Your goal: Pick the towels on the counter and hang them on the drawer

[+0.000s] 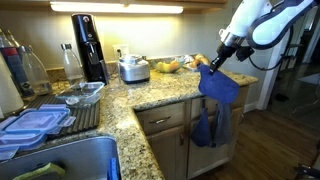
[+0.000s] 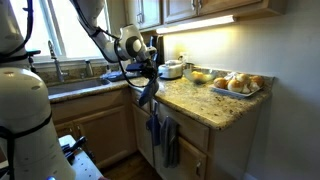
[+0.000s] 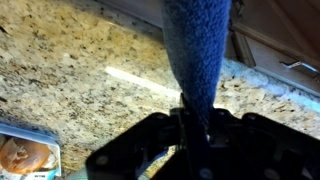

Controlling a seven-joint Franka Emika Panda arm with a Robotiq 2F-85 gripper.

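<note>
The gripper (image 1: 213,63) is clamped tight on a blue towel (image 1: 220,88), pinching it by its top end. The rest hangs smooth and flat at a slant. In both exterior views the towel (image 2: 148,93) is clear of the counter (image 1: 150,95): it dangles just off the rounded front edge, top end above the worktop level and bottom end dropping past the edge in front of the cabinets.

In the wrist view the jaws are closed right on the cloth, at the gripper (image 3: 197,118), with the towel (image 3: 200,50) running away from the camera as a long blue strip. The speckled granite of the counter (image 3: 80,70) fills the frame behind it, and a bit of wooden front with a metal bar handle (image 3: 300,66) shows past the counter edge.

A second towel (image 1: 205,130) is already draped below the counter edge, hanging down the cabinet front just beside the drawer (image 1: 160,120) with the slim handle. It shows as dark blue cloth (image 2: 160,135) under the edge in an exterior view too. Whether it sits over a handle or over the drawer top is too small to tell.

Back on the counter, away from the edge, sit a black soda maker (image 1: 88,45), a small silver appliance (image 1: 133,68) and a tray of food (image 2: 236,85).
</note>
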